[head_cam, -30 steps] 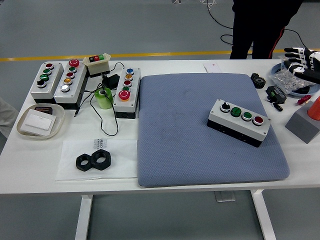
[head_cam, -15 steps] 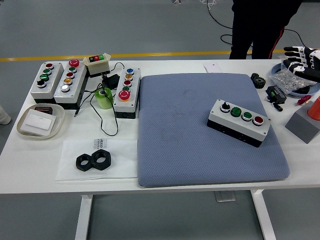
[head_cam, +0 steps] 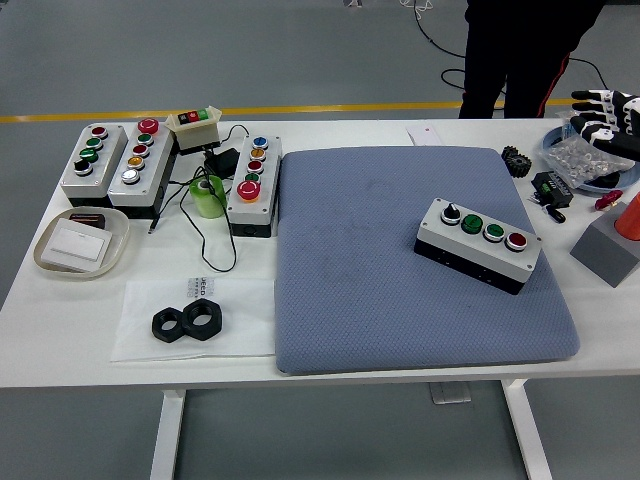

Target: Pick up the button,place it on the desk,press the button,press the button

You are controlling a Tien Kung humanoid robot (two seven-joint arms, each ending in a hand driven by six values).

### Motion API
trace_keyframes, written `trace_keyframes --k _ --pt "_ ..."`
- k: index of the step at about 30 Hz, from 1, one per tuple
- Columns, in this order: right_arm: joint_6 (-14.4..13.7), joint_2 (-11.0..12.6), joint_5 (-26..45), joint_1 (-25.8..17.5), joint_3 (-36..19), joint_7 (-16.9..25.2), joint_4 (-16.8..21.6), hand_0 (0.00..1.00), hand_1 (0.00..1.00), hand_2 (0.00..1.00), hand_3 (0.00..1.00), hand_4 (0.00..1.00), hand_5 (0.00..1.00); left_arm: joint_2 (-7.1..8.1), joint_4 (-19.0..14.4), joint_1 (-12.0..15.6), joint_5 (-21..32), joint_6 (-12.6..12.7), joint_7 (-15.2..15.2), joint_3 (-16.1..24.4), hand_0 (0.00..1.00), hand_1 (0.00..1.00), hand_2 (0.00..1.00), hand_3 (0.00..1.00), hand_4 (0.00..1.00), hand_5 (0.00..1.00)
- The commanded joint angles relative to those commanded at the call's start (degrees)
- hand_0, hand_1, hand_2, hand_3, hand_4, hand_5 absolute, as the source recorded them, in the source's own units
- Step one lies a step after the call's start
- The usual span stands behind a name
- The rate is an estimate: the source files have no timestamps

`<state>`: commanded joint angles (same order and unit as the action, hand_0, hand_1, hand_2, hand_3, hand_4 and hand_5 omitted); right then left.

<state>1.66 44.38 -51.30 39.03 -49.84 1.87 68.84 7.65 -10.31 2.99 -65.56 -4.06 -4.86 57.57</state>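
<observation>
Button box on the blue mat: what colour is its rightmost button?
Red, on the button box; head view shows it.

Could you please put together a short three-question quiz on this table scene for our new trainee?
1. True or false: the four-button control box lies on the blue-grey mat.
2. Multiple choice: the two black hex nuts lie A) on the mat, B) on a white sheet left of the mat, C) in the white dish.
3. Fill in: the right hand is at the table's far ____ corner.

Key: 1 true; 2 B; 3 right.
</observation>
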Motion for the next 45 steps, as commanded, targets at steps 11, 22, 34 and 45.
trace_keyframes --k 11,22,34,45 --pt "0.02 -0.15 -0.48 -0.07 -0.11 -0.13 -0.24 0.942 0.891 0.870 0.857 0.621 0.468 0.07 0.00 0.11 0.02 -0.08 0.04 -0.06 0.742 0.914 0.985 0.942 0.610 0.998" --pt "-0.14 -0.25 -0.43 -0.66 -0.13 -0.15 -0.39 0.942 0.892 0.869 0.856 0.621 0.468 0.11 0.00 0.75 -0.48 -0.13 -0.04 0.18 0.742 0.914 0.985 0.942 0.610 0.998" --pt "-0.14 -0.14 -0.48 -0.49 -0.05 -0.24 -0.33 0.943 0.893 0.870 0.855 0.620 0.469 0.23 0.00 0.88 -0.33 -0.18 0.06 -0.02 0.742 0.914 0.985 0.942 0.610 0.998" --pt "-0.22 0.26 -0.58 -0.37 -0.48 -0.29 -0.38 0.944 0.894 0.869 0.853 0.620 0.471 0.28 0.00 0.65 -0.36 -0.21 0.07 0.11 0.742 0.914 0.985 0.942 0.611 0.998"
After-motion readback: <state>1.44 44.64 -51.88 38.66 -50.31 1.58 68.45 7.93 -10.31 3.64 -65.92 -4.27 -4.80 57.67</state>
